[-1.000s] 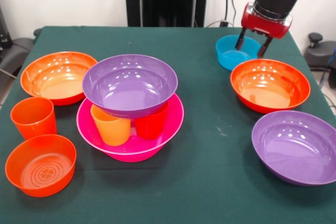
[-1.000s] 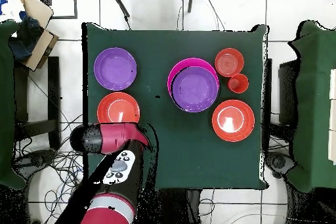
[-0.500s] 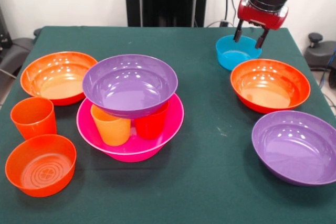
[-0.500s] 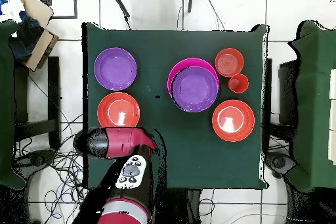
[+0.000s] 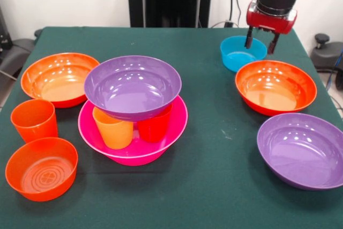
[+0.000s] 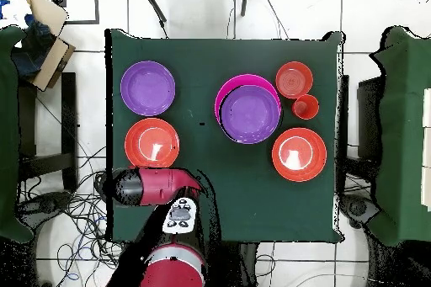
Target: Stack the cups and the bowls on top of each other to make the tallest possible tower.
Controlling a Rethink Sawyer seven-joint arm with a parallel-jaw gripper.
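Note:
The tower stands left of centre: a big pink bowl (image 5: 172, 128) holds a light orange cup (image 5: 113, 128) and a red cup (image 5: 154, 126), and a purple bowl (image 5: 133, 85) rests on them. In the overhead view that purple bowl (image 6: 250, 114) covers most of the pink bowl (image 6: 222, 97). My gripper (image 5: 260, 43) is open and empty over the right rim of the small blue bowl (image 5: 239, 53), one finger over its inside and one past the rim. The arm (image 6: 151, 186) hides the blue bowl from above.
A wide orange bowl (image 5: 275, 86) and a second purple bowl (image 5: 303, 148) lie right, in front of the blue bowl. At the left are another wide orange bowl (image 5: 59, 78), an orange cup (image 5: 34, 119) and a small orange bowl (image 5: 41, 167).
My gripper shifted right in the front view, staying open. No bowl or cup has moved.

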